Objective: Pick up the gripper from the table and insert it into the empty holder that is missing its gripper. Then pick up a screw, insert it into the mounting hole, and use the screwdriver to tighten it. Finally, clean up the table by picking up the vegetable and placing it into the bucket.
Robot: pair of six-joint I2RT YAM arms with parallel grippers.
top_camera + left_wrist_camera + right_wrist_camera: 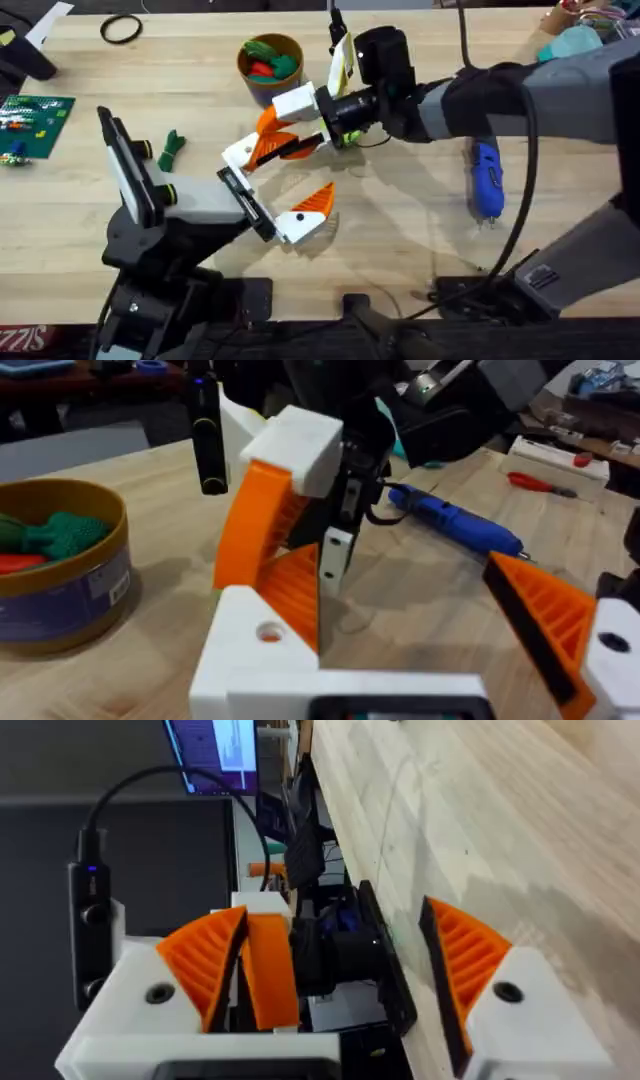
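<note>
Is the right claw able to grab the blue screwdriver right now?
Probably yes. The screwdriver lies alone on bare table on the right arm's own side, nothing around it. The right claw is away near the middle by the left claw, so it must swing back.

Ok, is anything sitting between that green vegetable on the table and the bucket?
Nothing visible is. Bare table runs from the green vegetable to the bucket. The left gripper and right gripper meet on the bucket's near side, off that line.
</note>
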